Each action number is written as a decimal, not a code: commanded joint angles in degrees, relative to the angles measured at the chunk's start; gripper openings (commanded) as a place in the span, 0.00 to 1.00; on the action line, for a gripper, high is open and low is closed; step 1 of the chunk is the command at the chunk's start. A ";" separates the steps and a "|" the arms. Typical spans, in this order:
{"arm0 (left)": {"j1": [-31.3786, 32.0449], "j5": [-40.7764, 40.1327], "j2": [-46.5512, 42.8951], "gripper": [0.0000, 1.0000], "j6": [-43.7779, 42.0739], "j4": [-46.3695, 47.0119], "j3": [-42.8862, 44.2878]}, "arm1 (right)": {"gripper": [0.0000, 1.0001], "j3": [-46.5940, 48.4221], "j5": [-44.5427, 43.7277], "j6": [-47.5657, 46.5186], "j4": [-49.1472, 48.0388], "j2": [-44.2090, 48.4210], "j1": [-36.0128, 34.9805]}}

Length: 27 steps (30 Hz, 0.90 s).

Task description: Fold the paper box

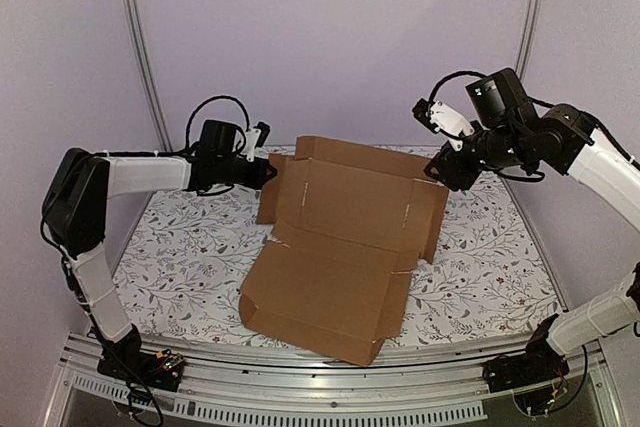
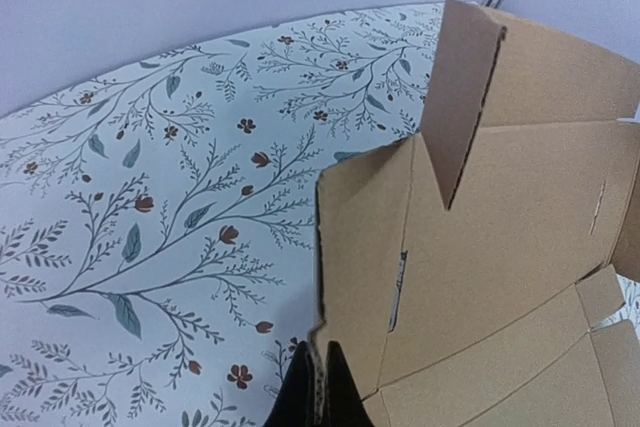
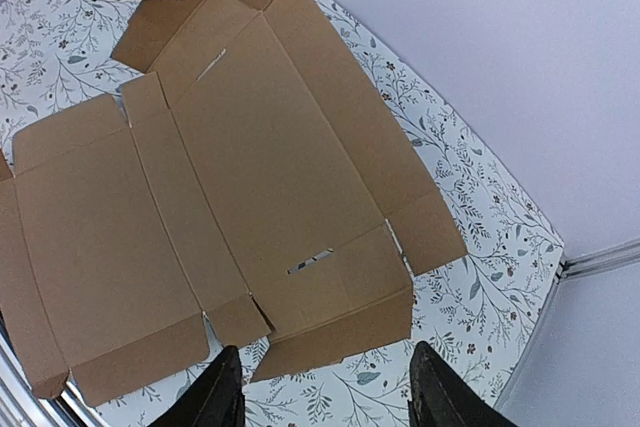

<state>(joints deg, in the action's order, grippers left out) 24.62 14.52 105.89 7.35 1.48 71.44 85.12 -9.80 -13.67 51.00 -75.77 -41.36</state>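
The paper box point(image 1: 340, 237) is a brown die-cut cardboard sheet lying mostly flat on the floral table, with its far panel and side flaps raised. My left gripper point(image 1: 268, 173) is at the sheet's far left and is shut on the edge of the left side flap. In the left wrist view the black fingertips point(image 2: 345, 397) pinch that corrugated edge of the box point(image 2: 500, 207). My right gripper point(image 1: 440, 175) hovers open above the box's right side flap. In the right wrist view its fingers point(image 3: 222, 395) stand wide apart over the box point(image 3: 250, 167), holding nothing.
A floral cloth point(image 1: 180, 247) covers the table. Metal frame posts point(image 1: 140, 47) stand at the back corners before lilac walls. An aluminium rail point(image 1: 330, 387) runs along the near edge by the arm bases.
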 commanded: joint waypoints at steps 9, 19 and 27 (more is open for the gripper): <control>8.41 -8.69 -10.47 0.00 1.03 1.44 -13.34 | 0.64 -0.18 -1.85 0.95 -0.06 -0.85 -0.21; 9.98 -9.54 -17.21 0.00 0.94 7.40 -21.54 | 0.76 2.46 6.51 -4.87 2.42 -8.49 0.42; 10.75 -7.76 -19.49 0.00 0.64 11.59 -25.83 | 0.81 9.41 12.39 -7.55 3.28 -17.43 3.20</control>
<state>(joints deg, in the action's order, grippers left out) 34.35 5.74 87.59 8.80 9.69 47.55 90.39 -1.61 -18.96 53.06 -89.30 -39.40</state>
